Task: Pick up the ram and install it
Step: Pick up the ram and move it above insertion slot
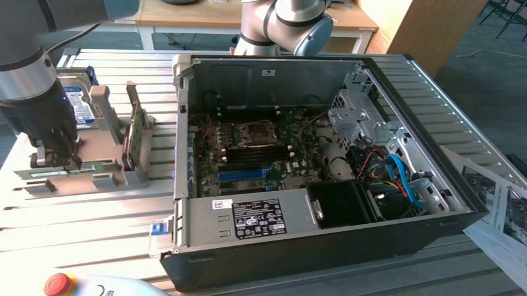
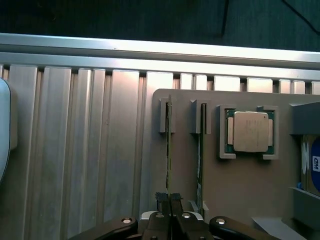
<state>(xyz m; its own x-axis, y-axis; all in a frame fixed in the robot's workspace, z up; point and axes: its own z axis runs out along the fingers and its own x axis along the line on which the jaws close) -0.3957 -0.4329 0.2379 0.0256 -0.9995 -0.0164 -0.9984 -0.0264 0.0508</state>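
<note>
Two green ram sticks are on edge, one in a slot of a grey holder point(image 2: 240, 190), the other lifted out above it. My gripper point(image 2: 169, 197) is shut on the thin top edge of one ram point(image 2: 169, 145); the second stick point(image 2: 200, 160) stands free in the neighbouring slot. In the exterior view the arm reaches down at the exterior view's left, and the gripper point(image 1: 51, 157) holds the ram point(image 1: 49, 174), whose white label strip shows above the holder point(image 1: 111, 145). The open computer case point(image 1: 461, 203) lies to the exterior view's right, with the motherboard and its blue slot point(image 1: 247, 174) inside.
A CPU chip point(image 2: 248, 131) rests in a pocket of the holder. A hard drive with a blue-white label point(image 1: 76, 105) stands behind the holder. A red stop button point(image 1: 58, 283) is at the table's front edge. Papers point(image 1: 502, 203) lie beside the case.
</note>
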